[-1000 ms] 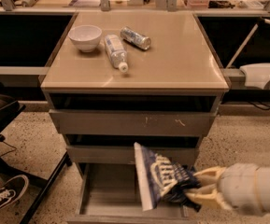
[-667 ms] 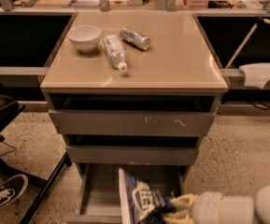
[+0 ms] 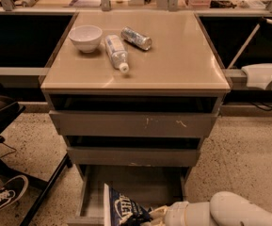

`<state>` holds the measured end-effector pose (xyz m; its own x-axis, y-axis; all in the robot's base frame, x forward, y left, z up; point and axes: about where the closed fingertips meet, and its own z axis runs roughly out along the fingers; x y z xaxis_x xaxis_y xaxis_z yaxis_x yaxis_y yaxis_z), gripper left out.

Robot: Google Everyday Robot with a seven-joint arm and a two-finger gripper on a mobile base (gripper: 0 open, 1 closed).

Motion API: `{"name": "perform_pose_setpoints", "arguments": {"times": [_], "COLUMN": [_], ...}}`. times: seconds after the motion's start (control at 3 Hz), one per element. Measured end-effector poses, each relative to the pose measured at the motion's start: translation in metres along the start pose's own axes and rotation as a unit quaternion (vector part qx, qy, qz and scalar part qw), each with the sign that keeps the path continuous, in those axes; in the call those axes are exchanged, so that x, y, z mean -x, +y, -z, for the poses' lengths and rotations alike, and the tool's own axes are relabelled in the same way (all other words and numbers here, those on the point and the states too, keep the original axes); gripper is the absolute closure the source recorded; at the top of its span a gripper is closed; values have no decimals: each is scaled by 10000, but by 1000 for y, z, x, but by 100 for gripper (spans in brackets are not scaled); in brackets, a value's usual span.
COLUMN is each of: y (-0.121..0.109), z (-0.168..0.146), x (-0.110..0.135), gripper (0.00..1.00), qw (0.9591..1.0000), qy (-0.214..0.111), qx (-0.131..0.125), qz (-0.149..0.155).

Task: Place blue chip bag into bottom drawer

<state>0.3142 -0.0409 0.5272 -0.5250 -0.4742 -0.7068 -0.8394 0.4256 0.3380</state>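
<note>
The blue chip bag, dark blue foil with a white end strip and white lettering, is held in the air above the open bottom drawer at the frame's lower edge. My gripper reaches in from the lower right and is shut on the bag's right side, its pale fingers wrapped by the crumpled foil. The white arm lies behind it. The bag's lower part is cut off by the frame edge.
On the cabinet top lie a white bowl, a clear plastic bottle and a silver can. The two upper drawers are slightly open. A shoe and chair legs are at the left.
The gripper and bag have moved left and down, lower toward the bottom drawer. The arm now sits lower in the frame.
</note>
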Motion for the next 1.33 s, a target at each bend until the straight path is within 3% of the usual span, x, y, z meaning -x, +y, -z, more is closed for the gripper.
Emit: {"name": "perform_pose_setpoints", "arguments": {"times": [0.33, 0.67, 1.0, 1.33], "y": [-37, -103, -155, -189], "z": [2, -7, -16, -24], "x": [-9, -36, -65, -90], "gripper": [100, 100, 100, 100], "qw": [9988, 9922, 9824, 9756], "qy": [-187, -554, -708, -541], "qx": [-410, -1078, -1700, -2069], "qz": [-176, -286, -325, -501]}}
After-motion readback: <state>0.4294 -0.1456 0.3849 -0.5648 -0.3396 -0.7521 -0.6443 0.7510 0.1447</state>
